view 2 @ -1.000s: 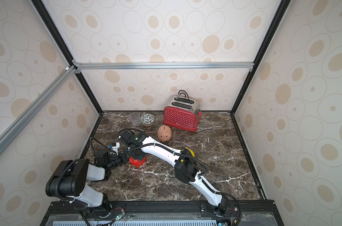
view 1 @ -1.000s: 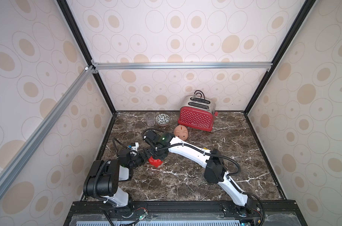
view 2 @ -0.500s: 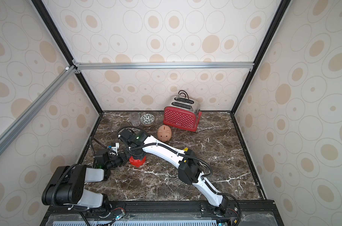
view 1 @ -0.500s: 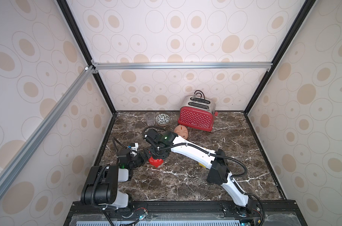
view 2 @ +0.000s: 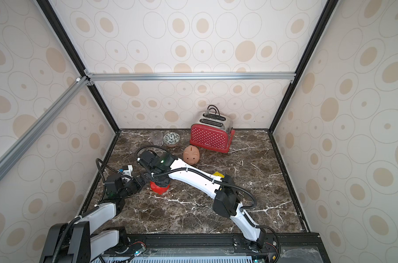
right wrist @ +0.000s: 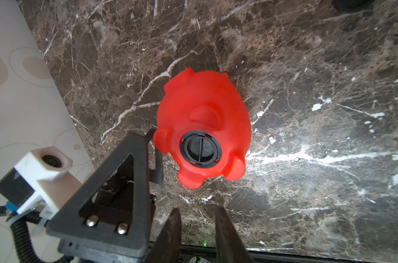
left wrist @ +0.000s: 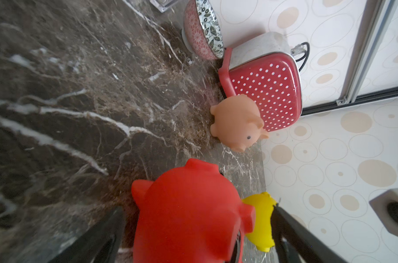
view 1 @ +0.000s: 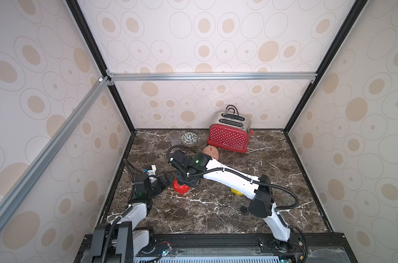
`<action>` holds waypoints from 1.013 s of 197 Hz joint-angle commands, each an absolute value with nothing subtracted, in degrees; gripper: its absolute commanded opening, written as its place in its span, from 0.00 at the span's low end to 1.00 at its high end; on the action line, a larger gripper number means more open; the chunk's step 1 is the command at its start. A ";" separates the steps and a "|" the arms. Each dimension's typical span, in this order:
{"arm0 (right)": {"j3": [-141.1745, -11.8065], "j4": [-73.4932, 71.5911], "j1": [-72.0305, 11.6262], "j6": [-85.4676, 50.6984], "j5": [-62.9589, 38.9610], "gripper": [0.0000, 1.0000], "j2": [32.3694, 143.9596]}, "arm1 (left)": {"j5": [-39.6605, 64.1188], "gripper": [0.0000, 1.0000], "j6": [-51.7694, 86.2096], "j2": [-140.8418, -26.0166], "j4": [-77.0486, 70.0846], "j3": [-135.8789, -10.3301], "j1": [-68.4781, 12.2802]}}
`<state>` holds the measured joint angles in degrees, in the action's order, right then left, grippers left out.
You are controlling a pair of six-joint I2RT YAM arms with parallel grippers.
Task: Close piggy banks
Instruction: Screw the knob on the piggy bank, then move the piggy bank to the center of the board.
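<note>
The red piggy bank (right wrist: 202,113) lies belly up on the marble, a black plug (right wrist: 200,149) sitting in its belly hole. My right gripper (right wrist: 197,208) hangs above it, jaws a little apart with nothing between them. My left gripper (left wrist: 197,207) is open, its fingers drawn back to the left of the red pig (left wrist: 189,211). In both top views the red pig (view 1: 181,187) (view 2: 159,187) peeks out under the right wrist. The pale pink pig (view 2: 191,154) stands upright in front of the toaster. The yellow pig (view 1: 236,191) is mostly hidden behind the right forearm.
A red dotted toaster (view 1: 228,136), a patterned bowl (view 1: 189,139) and a clear glass (view 1: 174,138) stand along the back wall. A small black cap (view 1: 244,209) lies on the marble beside the right arm's elbow. The left wall runs close to the left gripper.
My right gripper's jaws have parted from shut and stand off the plug. The right arm's elbow has swung toward the right. The left arm's base link has dropped toward the front edge.
</note>
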<state>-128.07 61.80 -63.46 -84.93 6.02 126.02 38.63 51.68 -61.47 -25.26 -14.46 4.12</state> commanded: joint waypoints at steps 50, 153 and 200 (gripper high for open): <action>-111.69 61.79 -63.41 -73.45 14.68 0.46 110.28 | 28.62 0.99 45.53 -39.10 9.29 -27.54 4.04; -81.40 48.48 -48.44 -43.61 8.09 0.85 89.03 | 36.86 0.99 42.01 -48.36 17.23 -40.37 2.13; -73.21 28.68 -34.87 -33.99 -19.49 1.00 88.73 | 33.46 0.99 38.98 -61.57 16.74 -49.30 -7.11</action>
<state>-78.41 42.09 -39.99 -41.19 -2.11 90.37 35.03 42.63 -56.36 15.94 -43.72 -2.35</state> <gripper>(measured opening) 0.995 0.994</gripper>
